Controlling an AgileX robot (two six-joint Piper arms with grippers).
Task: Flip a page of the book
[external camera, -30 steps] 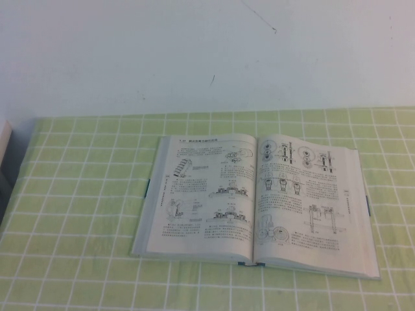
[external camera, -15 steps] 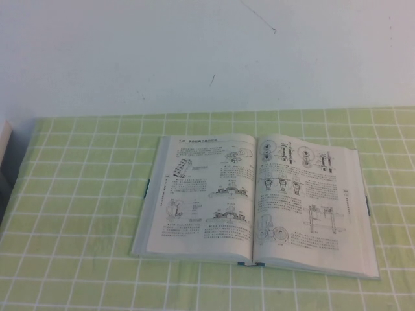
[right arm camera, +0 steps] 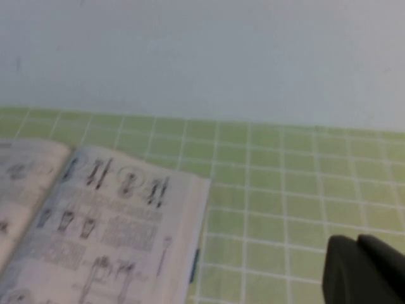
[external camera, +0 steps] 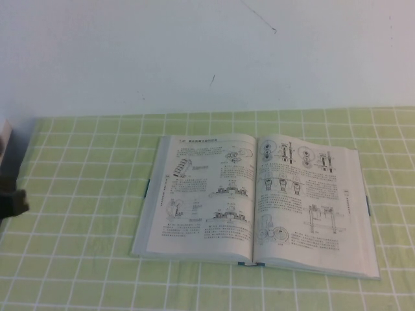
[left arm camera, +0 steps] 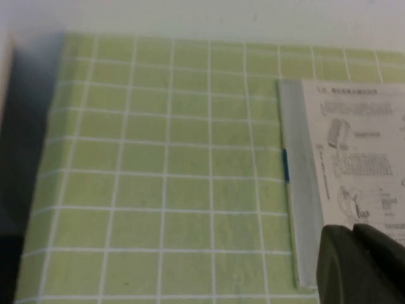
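Open book flat on the checked table, both arms off to the sides.

The book [external camera: 256, 204] lies open on the green checked table [external camera: 84, 214], its near edge toward the robot, blue-teal cover edges showing at both sides. The page [external camera: 311, 201] crowded with wheel-and-shaft drawings lies flat as the right-hand leaf. The left end effector [external camera: 11, 202] sits at the table's left edge, well apart from the book; the right end effector [right arm camera: 364, 271] hangs beyond the book's right side. Both stand shut.
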